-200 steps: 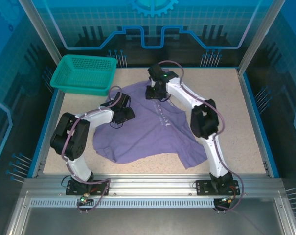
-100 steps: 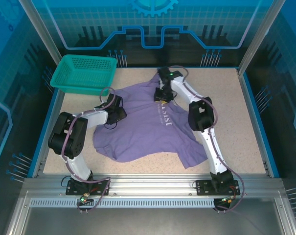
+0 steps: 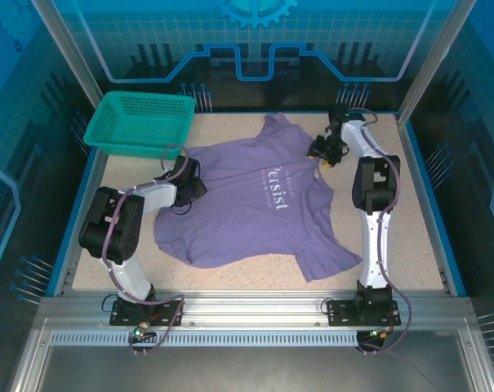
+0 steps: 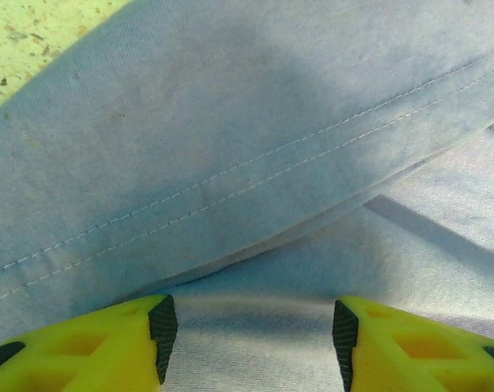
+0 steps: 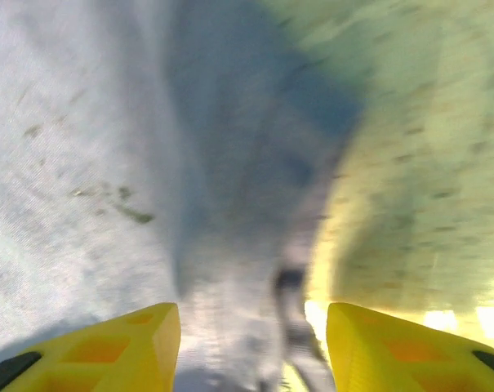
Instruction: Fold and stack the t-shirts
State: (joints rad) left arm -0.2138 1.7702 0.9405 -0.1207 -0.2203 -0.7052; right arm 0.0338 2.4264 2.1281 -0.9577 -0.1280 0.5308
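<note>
Right claw swung right, spreading t-shirt; basket far-left.

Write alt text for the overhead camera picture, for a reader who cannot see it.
A purple t-shirt with white chest lettering lies spread, partly rumpled, on a speckled table. The left gripper is on its left edge, the right gripper at its upper right edge. A teal basket sits in the far left corner.

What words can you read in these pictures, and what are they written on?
"Persist": white letters on the chest of the t-shirt, running sideways in the top view.
There are no other words, numbers or signs to read.
</note>
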